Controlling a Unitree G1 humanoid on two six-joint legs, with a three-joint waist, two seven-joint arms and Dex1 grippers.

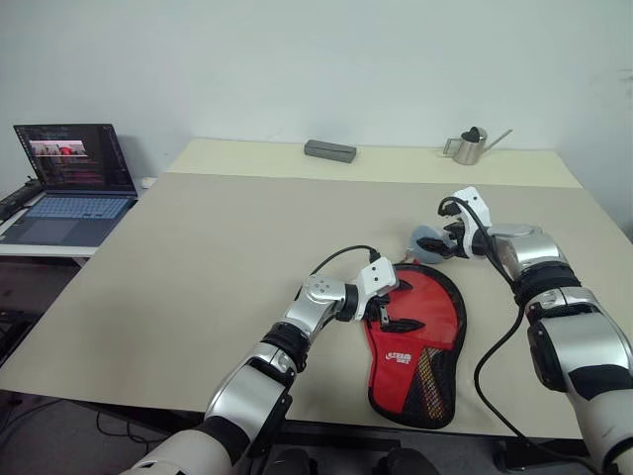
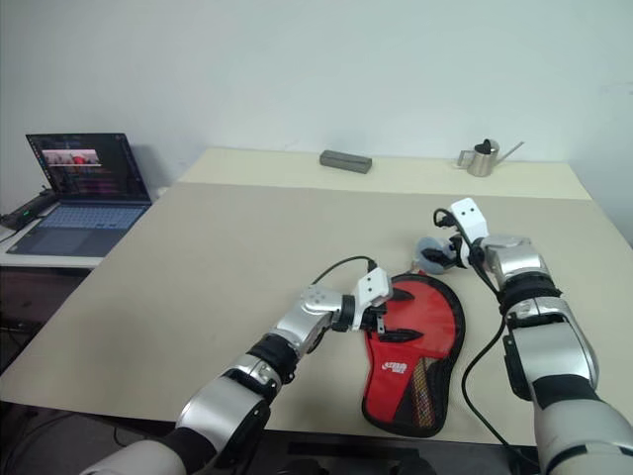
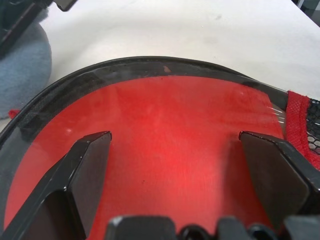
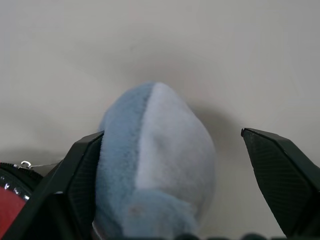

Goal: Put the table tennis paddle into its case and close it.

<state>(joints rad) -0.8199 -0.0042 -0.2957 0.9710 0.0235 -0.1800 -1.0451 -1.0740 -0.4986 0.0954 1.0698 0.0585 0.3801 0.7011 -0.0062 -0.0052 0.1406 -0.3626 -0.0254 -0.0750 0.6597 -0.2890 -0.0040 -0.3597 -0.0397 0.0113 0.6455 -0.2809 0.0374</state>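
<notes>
Left wrist view: case (image 3: 170, 150) lies directly under the wide-open, empty left end effector (image 3: 172, 165); right end effector (image 4: 175, 165) (open) straddles a blue-grey pad (image 4: 155, 165).

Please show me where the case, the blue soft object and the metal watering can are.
case (image 1: 420, 341), left eye view, red front.
blue soft object (image 4: 155, 160), right wrist view, its middle.
metal watering can (image 1: 467, 148), left eye view, body.

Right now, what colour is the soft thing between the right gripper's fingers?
Pale blue-grey. The soft thing shows best in the right wrist view, between the open right gripper.
</notes>
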